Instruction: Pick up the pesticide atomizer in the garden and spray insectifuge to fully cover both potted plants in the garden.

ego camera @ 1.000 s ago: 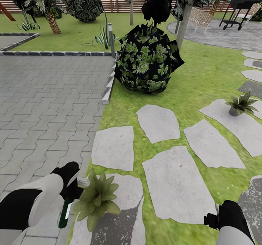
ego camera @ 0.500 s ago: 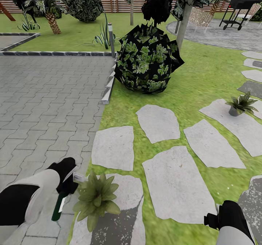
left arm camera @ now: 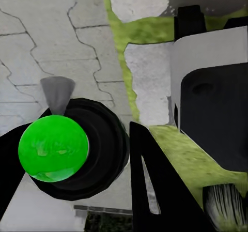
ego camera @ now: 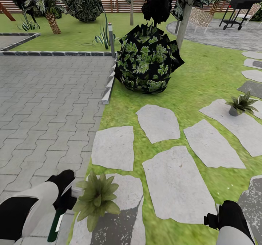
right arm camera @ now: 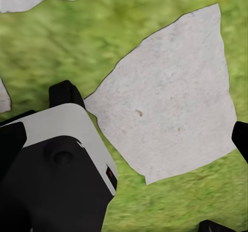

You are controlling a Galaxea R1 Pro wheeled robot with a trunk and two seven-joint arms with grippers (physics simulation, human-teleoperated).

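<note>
The left gripper (ego camera: 65,201), low over the paving's edge, is clamped on the pesticide atomizer (ego camera: 54,226), its nozzle just beside the near potted plant (ego camera: 96,198). The right gripper (ego camera: 214,219) hangs over lawn, its jaws unclear. Open stepping stones (ego camera: 176,186) lead to the far potted plant (ego camera: 241,105).

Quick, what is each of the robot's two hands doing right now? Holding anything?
Left end effector: closed on the slim dark green spray bottle, beside the near olive-green potted rosette.
Right end effector: cannot be told; nothing seen in it.
</note>
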